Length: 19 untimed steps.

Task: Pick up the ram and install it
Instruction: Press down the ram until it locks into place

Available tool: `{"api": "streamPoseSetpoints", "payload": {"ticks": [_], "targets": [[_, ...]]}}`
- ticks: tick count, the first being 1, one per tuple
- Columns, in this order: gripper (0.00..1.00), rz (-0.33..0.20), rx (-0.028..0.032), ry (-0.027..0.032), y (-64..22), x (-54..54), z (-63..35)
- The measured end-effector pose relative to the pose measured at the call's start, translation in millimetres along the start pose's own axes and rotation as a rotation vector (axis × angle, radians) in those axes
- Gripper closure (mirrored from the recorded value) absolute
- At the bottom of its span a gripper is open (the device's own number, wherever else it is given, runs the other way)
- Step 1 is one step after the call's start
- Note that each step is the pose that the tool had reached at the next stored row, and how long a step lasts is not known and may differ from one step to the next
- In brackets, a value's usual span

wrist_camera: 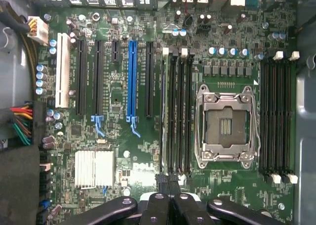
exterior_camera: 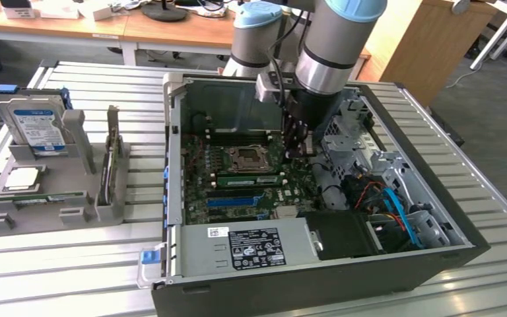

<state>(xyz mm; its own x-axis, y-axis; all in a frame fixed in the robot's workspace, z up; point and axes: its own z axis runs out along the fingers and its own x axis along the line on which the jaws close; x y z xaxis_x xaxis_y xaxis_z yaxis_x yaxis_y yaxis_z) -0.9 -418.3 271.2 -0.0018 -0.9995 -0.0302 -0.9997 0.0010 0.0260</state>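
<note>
**A:** Where is the ram (exterior_camera: 249,179) at this moment?

**B:** It is low on the motherboard (wrist_camera: 118,151), and it stretches straight out in front of the fingertips. From the wrist camera I see it edge-on, along the outermost memory slot (wrist_camera: 162,116) of the bank beside the empty CPU socket (wrist_camera: 227,121). I cannot tell if it is fully seated or only rests in the slot.

**A:** And the gripper (wrist_camera: 168,198)?

**B:** Its fingers are closed completely together, right at the near end of the stick. I cannot tell whether they pinch that end or only stand over it.

**A:** What can go wrong from here?

**B:** I think there are three dangers.
- The hand is at one end only. A push there can seat the near end and leave the far end high, by the white latch (wrist_camera: 165,51).
- The stick may stand a little off the slot line, or its notch may not match. Then force from above can bend the thin board or jam it against the neighbouring slot.
- The socket is just beside the hand, on the far side of the bank. A sideways slip of the fingers can scrape its frame.
</note>
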Motion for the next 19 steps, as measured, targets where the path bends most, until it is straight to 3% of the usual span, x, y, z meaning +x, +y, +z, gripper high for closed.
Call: {"api": "streamPoseSetpoints", "payload": {"ticks": [9,19], "targets": [[0.89,0.0,-0.0001,0.0002,-2.5,0.0,0.0],[0.89,0.0,0.0,-0.0004,-2.7,0.3,8.6]]}}
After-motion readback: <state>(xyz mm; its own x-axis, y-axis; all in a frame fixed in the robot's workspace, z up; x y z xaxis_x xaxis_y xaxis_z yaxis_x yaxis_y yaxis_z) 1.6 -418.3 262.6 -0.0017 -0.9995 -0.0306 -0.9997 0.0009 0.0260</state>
